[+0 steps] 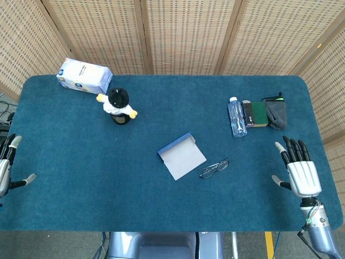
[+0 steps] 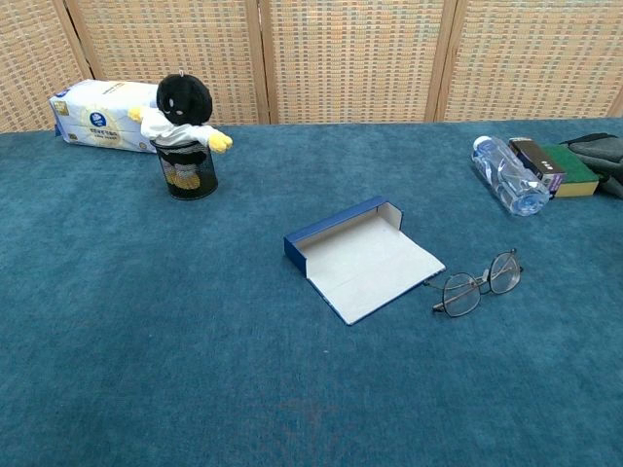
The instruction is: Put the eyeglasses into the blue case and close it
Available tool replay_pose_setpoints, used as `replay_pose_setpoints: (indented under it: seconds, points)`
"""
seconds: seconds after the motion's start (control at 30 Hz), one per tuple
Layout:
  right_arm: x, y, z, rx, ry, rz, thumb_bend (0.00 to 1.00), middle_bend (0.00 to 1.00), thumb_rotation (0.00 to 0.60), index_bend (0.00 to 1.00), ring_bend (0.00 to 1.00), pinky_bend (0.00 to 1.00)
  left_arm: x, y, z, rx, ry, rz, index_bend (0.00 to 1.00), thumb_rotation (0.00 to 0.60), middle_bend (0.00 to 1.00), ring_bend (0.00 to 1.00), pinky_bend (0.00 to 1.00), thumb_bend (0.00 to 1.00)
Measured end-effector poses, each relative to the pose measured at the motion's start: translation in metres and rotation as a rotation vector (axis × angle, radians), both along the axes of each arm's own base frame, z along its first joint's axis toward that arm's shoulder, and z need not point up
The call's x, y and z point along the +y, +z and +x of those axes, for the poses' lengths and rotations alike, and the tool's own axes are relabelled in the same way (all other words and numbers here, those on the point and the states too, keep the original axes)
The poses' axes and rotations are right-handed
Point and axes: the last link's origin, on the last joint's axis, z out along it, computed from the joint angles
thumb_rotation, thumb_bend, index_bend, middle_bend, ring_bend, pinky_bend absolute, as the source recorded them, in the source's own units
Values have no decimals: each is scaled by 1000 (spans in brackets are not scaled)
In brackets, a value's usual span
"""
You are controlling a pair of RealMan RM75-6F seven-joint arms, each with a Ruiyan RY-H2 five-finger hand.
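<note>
White and black, my right hand (image 1: pixel 299 170) lies at the table's right edge with fingers (image 1: pixel 291 149) spread and straight, nothing in them. My left hand (image 1: pixel 8 162) sits at the left edge, only partly in the head view; its fingers look apart and nothing is held. Neither hand shows in the chest view.

Landmark: the blue case (image 2: pixel 358 256), lying open near the middle of the blue felt table (image 1: pixel 81 178), pale lining up, its raised blue wall on the far-left side.

- Eyeglasses (image 2: pixel 477 286): on the felt just right of the case, temples folded, not touching it in the chest view. Both hands well apart from them.
- Plush toy (image 2: pixel 183 109), black with yellow hands: standing in a black mesh cup (image 2: pixel 187 175), far-left of the case.
- Tissue pack (image 2: pixel 97 113), white and blue: behind and left of the toy, at the back edge.
- Water bottle (image 2: pixel 506 175): on its side, far-right of the case.
- Small dark box (image 2: pixel 535 161), green book (image 2: pixel 569 171) and grey cloth (image 2: pixel 602 152): in a row just right of the bottle.
</note>
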Motion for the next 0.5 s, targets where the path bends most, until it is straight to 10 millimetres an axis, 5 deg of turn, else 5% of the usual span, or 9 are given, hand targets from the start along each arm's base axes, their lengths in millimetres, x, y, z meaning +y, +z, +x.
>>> replay_pose_setpoints:
  seconds: [0.33, 0.5]
  points:
    - [0, -2, 2, -2, 9, 11, 68, 0, 600, 102, 0, 0, -1, 0, -2, -6, 5, -7, 0, 600, 0, 0, 0, 0]
    - [-7, -2, 5, -13, 27, 54, 300, 0, 600, 102, 0, 0, 0, 0, -1, -7, 1, -11, 0, 600, 0, 0, 0, 0]
